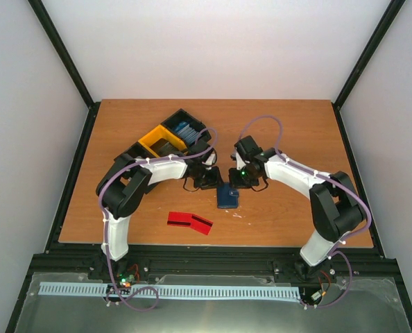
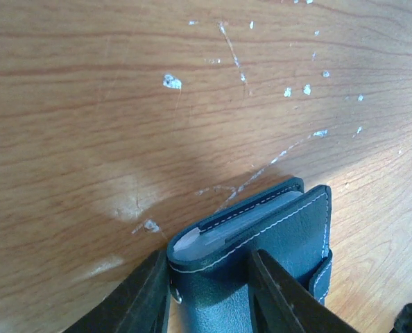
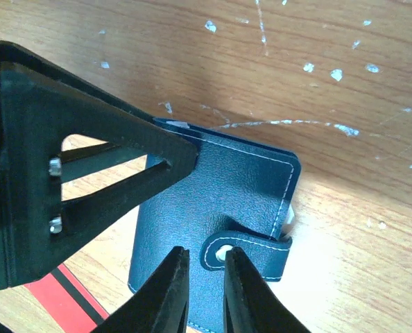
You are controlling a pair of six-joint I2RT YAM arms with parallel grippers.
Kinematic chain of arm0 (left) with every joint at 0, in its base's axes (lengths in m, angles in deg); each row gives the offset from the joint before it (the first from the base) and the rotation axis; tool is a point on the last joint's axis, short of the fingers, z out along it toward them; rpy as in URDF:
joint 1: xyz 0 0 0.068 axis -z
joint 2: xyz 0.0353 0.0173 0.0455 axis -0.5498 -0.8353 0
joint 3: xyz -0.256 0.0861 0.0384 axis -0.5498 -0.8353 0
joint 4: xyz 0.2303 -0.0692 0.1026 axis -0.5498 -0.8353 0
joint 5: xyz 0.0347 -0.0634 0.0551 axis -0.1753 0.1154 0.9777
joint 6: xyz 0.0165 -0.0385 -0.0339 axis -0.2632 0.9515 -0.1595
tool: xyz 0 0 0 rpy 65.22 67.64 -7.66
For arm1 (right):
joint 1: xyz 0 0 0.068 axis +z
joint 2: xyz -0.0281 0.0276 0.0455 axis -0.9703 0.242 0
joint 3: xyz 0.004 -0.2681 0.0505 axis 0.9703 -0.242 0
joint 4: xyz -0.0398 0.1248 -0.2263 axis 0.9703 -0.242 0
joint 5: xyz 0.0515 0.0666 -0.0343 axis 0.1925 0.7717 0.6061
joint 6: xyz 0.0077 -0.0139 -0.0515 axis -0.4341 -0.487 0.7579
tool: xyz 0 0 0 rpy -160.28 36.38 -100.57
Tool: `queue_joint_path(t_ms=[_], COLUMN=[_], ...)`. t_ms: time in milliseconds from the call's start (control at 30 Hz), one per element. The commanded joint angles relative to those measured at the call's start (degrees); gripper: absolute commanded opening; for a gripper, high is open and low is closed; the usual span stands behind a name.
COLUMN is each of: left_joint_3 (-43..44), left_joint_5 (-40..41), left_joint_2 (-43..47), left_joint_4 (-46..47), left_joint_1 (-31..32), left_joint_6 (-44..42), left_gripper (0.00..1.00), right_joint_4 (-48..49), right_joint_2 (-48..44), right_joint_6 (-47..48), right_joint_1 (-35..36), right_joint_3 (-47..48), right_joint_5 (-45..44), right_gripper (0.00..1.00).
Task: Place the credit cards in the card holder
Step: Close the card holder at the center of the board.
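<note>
The navy card holder (image 1: pixel 228 197) lies closed and flat on the table between my two grippers. My left gripper (image 1: pixel 210 182) holds its folded corner: in the left wrist view (image 2: pixel 206 258) one finger sits against the spine and the other on the cover of the card holder (image 2: pixel 282 229). My right gripper (image 3: pixel 204 251) is barely open, its tips above the card holder (image 3: pixel 227 187) near the end of the snap tab (image 3: pixel 251 255), which is fastened. The red credit cards (image 1: pixel 190 222) lie near the front edge, apart from both grippers; a corner of them shows in the right wrist view (image 3: pixel 57 305).
Black and yellow bins (image 1: pixel 170 139) holding small blue items stand behind the left arm. The left gripper's finger (image 3: pixel 88 173) fills the left of the right wrist view. The wooden table (image 1: pixel 296 132) is scratched and walled on three sides.
</note>
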Motion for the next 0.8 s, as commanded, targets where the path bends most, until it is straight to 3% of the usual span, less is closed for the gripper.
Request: queue_joint_path(t_ms=[0, 133, 333, 500, 767], left_joint_3=[-4.7, -6.5, -7.7, -7.6, -7.9], left_joint_5=[5.9, 2.7, 3.9, 4.3, -3.0], left_joint_2=[-4.4, -1.1, 3.7, 3.6, 1.3], left_joint_4=[-4.9, -2.1, -1.1, -3.1, -0.6], left_joint_1=[0.3, 0.4, 0.4, 0.3, 0.4], left_joint_6=[-1.8, -2.1, -1.2, -0.6, -2.1], left_gripper=[0.33, 0.42, 0.51, 0.5, 0.44], right_joint_4=[-0.9, 0.5, 1.2, 1.9, 4.2], right_joint_2=[0.4, 1.4, 2.3, 2.9, 2.7], right_joint_6=[-1.6, -2.2, -2.2, -2.4, -2.9], right_joint_1=[0.4, 0.4, 0.4, 0.4, 0.4], right_joint_3=[-1.1, -1.6, -2.0, -3.0, -3.8], right_joint_5=[-1.8, 0.2, 1.8, 2.4, 3.1], right_gripper=[0.15, 0.15, 0.14, 0.14, 0.13])
